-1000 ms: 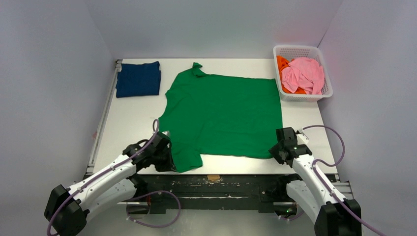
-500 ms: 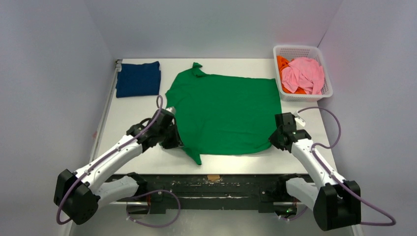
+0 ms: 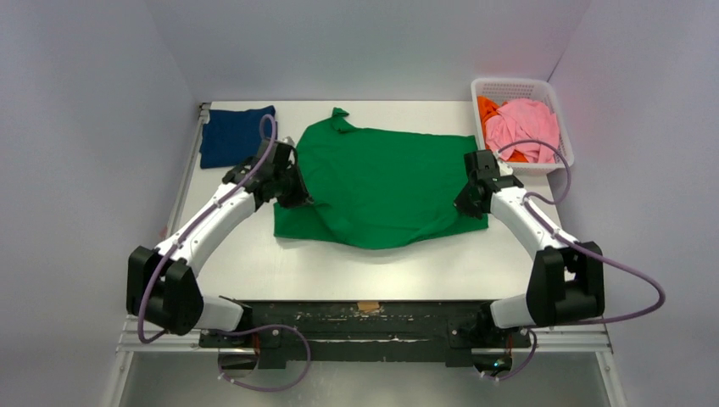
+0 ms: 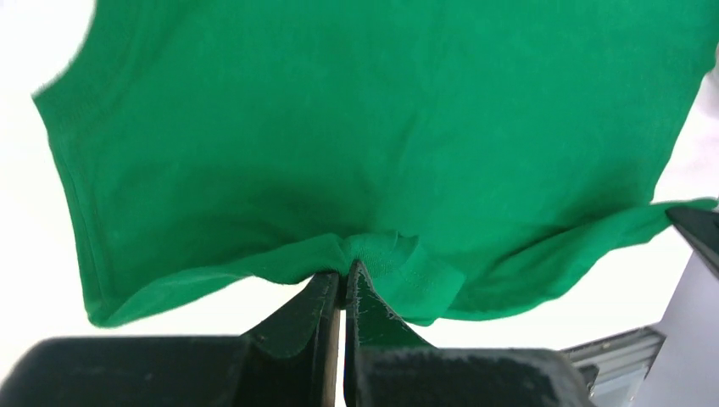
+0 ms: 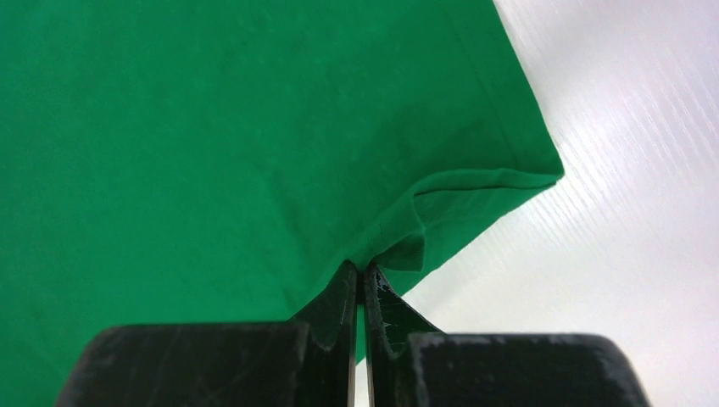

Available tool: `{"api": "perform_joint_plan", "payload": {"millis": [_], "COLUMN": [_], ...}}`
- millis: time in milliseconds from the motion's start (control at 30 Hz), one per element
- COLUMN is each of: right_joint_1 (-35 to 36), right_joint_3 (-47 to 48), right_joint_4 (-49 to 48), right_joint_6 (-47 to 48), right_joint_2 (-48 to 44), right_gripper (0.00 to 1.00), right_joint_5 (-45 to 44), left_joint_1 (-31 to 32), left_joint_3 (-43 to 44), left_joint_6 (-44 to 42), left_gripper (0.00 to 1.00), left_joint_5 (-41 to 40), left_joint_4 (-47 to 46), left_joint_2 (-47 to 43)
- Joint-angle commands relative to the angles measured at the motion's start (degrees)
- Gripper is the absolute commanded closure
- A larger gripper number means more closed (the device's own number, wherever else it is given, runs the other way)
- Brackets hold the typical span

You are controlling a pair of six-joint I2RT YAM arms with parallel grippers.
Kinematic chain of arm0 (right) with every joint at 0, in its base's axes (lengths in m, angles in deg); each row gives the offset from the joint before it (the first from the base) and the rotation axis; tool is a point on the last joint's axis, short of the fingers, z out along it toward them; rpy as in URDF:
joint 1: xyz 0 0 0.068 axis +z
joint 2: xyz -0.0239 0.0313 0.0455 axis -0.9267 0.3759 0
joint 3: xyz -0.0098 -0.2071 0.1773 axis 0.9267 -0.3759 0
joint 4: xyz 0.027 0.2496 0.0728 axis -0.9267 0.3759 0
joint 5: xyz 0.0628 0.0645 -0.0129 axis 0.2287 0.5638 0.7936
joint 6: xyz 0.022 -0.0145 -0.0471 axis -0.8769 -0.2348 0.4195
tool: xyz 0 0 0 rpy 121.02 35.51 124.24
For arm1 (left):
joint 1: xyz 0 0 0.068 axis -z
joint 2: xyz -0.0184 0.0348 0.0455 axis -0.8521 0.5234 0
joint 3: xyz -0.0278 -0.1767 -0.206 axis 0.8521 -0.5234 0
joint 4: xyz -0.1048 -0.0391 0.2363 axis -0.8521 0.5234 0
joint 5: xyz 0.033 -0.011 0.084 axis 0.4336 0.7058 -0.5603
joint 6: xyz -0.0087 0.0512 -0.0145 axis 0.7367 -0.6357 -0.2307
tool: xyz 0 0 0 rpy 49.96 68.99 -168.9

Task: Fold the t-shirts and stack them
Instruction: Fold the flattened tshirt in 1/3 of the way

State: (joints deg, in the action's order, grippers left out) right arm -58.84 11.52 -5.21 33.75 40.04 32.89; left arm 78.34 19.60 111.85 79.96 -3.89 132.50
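basket (image 3: 511, 83) far right, navy shirt (image 3: 225, 141) far left

This looks like a robot lab for tests, not a home. The left arm (image 3: 212, 225) and the right arm (image 3: 521, 222) are robot arms bolted to a black metal frame (image 3: 398, 318) at the edge of a plain white table (image 3: 237, 254), with purple cables (image 3: 275, 140) looping off them. Bare grey walls (image 3: 85, 127) close the table in like a box.

Two-tone bots, basically
Left arm (image 3: 208, 222) and right arm (image 3: 521, 220): white shells, chunky black joints, a purple cable (image 3: 644, 275) looping along each. Left gripper (image 4: 343, 278) and right gripper (image 5: 363, 278) are matte black, kinda scuffed.
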Motion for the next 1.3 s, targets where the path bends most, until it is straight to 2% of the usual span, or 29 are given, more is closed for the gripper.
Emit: {"api": "perform_joint_plan", "payload": {"millis": [0,233,367,667,700,733,833,867,900,933,967,1000,1033,1133,1267], "right_joint_1": [-0.81,-2.10,-3.03,-4.51,-4.62,-4.69,-4.80,-4.84,-4.75,-4.55,-4.41,-3.88,-3.26,-0.38,5.38], "right_joint_3": [6.99,12.83,15.45,19.00,19.30,19.63,21.65,22.51,23.28,24.19,24.28,23.73,22.85,19.55,14.89], "right_joint_4": [0.61,0.42,0.83,-0.54,-0.75,-0.82,0.21,1.25,3.65,5.47,5.99,5.93,5.42,3.28,-2.75], "right_joint_6": [1.77,2.27,2.04,1.57,1.46,1.04,-0.17,-0.76,-1.61,-2.35,-2.47,-2.38,-1.93,-0.29,2.31], "right_joint_2": [4.15,9.49,12.46,18.36,18.96,19.66,21.37,21.56,21.77,21.73,21.31,20.60,19.74,16.96,14.73], "right_gripper": [1.00,1.00,1.00,1.00,0.98,0.95,0.66,0.39,0.24,0.19,0.16,0.14,0.12,0.11,0.11], "right_joint_5": [-1.95,-6.07,-7.27,-7.18,-7.17,-7.40,-9.21,-10.72,-13.84,-16.14,-17.25,-17.99,-18.51,-17.74,-17.08], "left_joint_1": [-3.54,-5.22,-5.59,-6.72,-6.76,-6.80,-7.25,-7.43,-7.64,-7.76,-7.77,-7.77,-7.69,-7.49,-6.87], "left_joint_3": [8.48,18.44,22.45,27.72,28.82,29.95,34.88,37.38,39.87,41.89,42.70,41.94,39.54,29.48,20.18], "left_joint_6": [-3.55,-6.27,-7.12,-8.70,-9.02,-9.06,-9.39,-9.34,-9.33,-9.22,-9.18,-9.06,-8.95,-8.10,-6.45], "left_gripper": [1.00,1.00,1.00,1.00,0.99,0.92,0.61,0.52,0.44,0.33,0.11,0.03,0.00,0.00,0.00], "left_joint_5": [1.64,2.71,0.30,-0.65,-0.71,-1.31,-3.35,-4.05,-4.91,-5.72,-5.88,-5.90,-5.01,1.12,4.93], "left_joint_4": [-0.19,-0.27,-0.59,-0.86,-0.69,-0.52,0.61,2.37,4.17,6.11,6.98,7.23,6.07,-0.70,-4.20], "left_joint_2": [6.52,15.99,19.44,25.91,27.18,28.43,33.04,34.71,36.00,36.98,37.07,36.01,34.30,28.27,24.71]}}
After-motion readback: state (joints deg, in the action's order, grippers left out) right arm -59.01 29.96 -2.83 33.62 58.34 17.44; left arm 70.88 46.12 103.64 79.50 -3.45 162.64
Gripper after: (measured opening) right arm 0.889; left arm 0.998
